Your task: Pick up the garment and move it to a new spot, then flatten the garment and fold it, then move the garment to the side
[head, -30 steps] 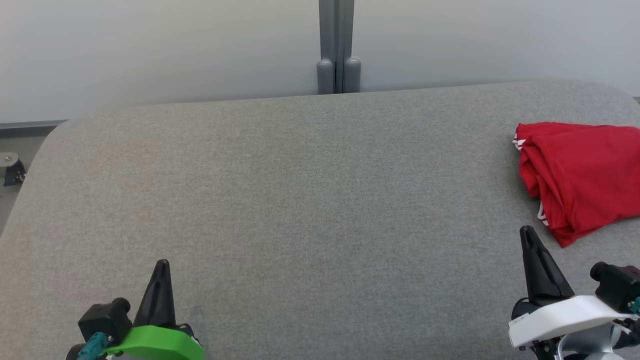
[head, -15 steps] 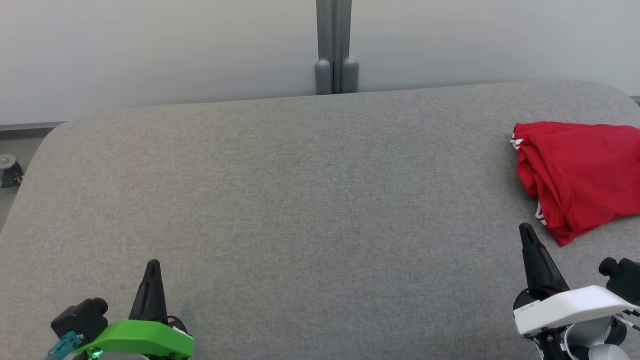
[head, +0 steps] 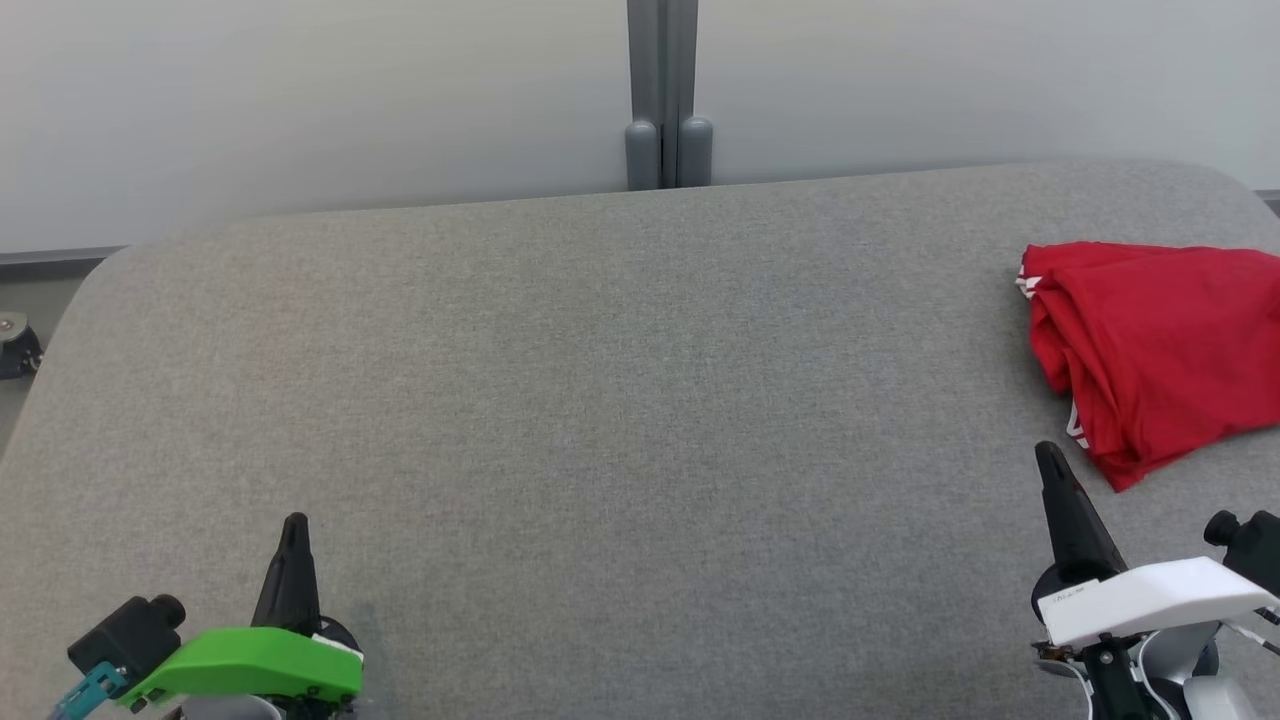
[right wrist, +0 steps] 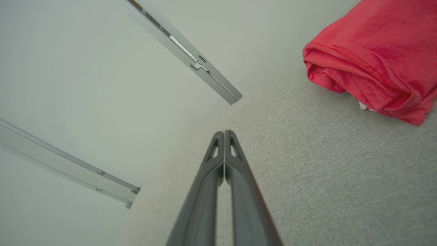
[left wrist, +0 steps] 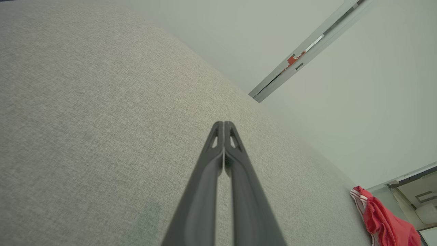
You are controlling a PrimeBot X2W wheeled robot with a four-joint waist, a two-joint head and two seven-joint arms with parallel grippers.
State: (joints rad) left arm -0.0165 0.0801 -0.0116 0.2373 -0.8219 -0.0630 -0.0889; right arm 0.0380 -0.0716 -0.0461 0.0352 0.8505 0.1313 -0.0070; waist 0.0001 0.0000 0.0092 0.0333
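A folded red garment (head: 1165, 350) with white trim lies at the right edge of the grey table (head: 620, 380). It also shows in the left wrist view as a red garment (left wrist: 385, 222) far off at the lower right, and in the right wrist view as a red garment (right wrist: 379, 58) at the upper right. My right gripper (head: 1047, 455) hovers just in front of and left of it, shut and empty, fingertips pressed together (right wrist: 224, 132). My left gripper (head: 294, 522) is at the near left, far from the cloth, shut with nothing in it (left wrist: 223, 123).
Behind the table stands a pale wall with a grey vertical post (head: 668, 95). A small caster (head: 15, 345) sits on the floor past the table's left edge. Bare grey fabric spans the table's middle and left.
The left gripper has slid back toward the near left corner. The right gripper has barely shifted. The garment has stayed put; the whole picture moved slightly with the camera.
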